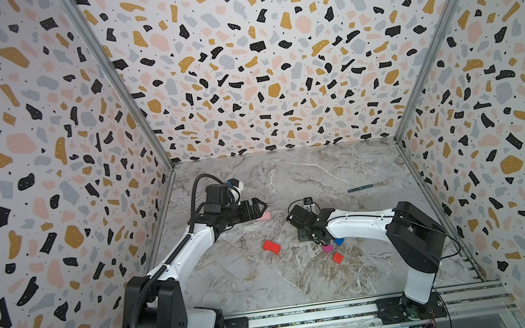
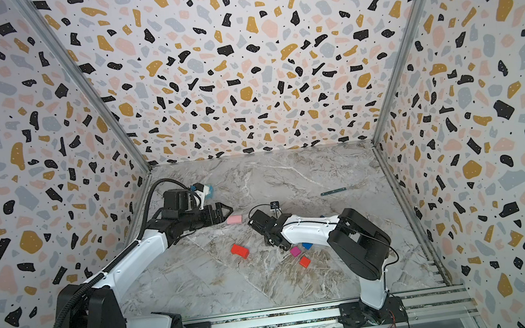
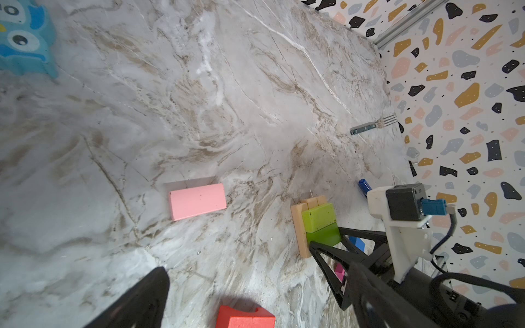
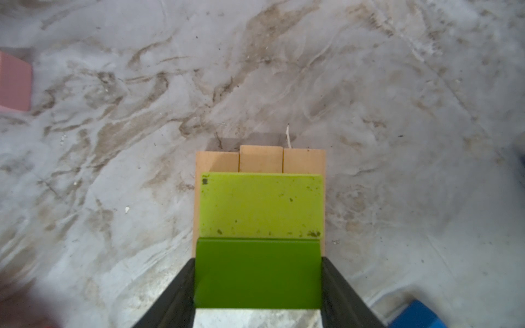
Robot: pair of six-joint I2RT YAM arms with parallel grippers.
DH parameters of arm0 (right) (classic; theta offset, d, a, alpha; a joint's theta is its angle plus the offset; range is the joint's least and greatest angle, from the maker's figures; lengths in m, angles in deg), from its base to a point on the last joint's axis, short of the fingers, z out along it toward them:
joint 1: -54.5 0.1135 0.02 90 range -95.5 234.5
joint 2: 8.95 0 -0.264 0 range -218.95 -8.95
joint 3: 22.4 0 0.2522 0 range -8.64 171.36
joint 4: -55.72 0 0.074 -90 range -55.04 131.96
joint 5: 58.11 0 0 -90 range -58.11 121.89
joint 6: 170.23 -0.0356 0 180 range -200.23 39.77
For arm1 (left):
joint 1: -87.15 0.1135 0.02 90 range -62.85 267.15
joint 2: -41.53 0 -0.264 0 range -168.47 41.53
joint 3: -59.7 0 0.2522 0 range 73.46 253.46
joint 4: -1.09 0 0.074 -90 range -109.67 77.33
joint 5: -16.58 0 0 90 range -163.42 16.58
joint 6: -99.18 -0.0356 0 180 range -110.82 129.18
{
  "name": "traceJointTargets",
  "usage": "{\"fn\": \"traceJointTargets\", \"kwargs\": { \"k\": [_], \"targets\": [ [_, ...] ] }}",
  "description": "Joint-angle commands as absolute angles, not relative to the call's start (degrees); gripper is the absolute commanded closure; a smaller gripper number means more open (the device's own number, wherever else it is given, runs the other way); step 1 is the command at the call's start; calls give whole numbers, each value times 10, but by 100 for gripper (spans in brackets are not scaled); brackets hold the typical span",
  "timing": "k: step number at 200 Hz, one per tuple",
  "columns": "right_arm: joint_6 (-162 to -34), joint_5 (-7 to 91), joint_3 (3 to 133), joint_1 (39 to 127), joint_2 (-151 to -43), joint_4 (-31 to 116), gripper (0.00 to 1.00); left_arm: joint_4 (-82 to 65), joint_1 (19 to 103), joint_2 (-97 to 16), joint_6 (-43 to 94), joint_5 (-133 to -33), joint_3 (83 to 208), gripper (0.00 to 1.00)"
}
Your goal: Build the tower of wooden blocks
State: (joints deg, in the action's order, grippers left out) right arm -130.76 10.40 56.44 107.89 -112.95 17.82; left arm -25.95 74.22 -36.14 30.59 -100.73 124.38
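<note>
Tower (image 3: 315, 218) stands mid-table at two layers. Three tan blocks (image 4: 260, 162) lie side by side as the base, with a lime-green block (image 4: 261, 204) across them. The right tool (image 4: 258, 262) clamps a darker green block (image 4: 257, 272) by its sides, flush beside the lime-green one.

The left tool (image 2: 224, 210) hangs with jaws spread wide, just beside the pink block (image 2: 234, 219).

The red oblong (image 1: 271, 247), magenta cube (image 1: 327, 248), blue cube (image 1: 339, 241) and orange-red cube (image 1: 337, 257) lie loose on the table (image 1: 252, 285).

The pale blue box (image 3: 25, 39) shows printed cartoon eyes. Marks at its cut-off edge cannot be read.
</note>
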Motion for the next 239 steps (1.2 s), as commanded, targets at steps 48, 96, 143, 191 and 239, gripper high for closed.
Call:
{"fn": "traceJointTargets", "kwargs": {
  "k": [48, 96, 143, 191, 239],
  "targets": [
    [-1311, 93, 586, 1081, -1136, 151, 51, -257, 739, -365, 295, -1010, 1239, 2],
    [-1312, 93, 586, 1081, -1137, 153, 51, -258, 740, -366, 295, -1010, 1239, 2],
    [-1313, 97, 583, 1080, -1139, 155, 51, -258, 740, -366, 295, -1009, 1239, 2],
    [-1314, 97, 584, 1081, -1139, 156, 51, -258, 739, -366, 295, -1009, 1239, 2],
    [-1315, 95, 583, 1080, -1141, 157, 51, -258, 740, -365, 295, -1010, 1239, 2]
  ]
}}
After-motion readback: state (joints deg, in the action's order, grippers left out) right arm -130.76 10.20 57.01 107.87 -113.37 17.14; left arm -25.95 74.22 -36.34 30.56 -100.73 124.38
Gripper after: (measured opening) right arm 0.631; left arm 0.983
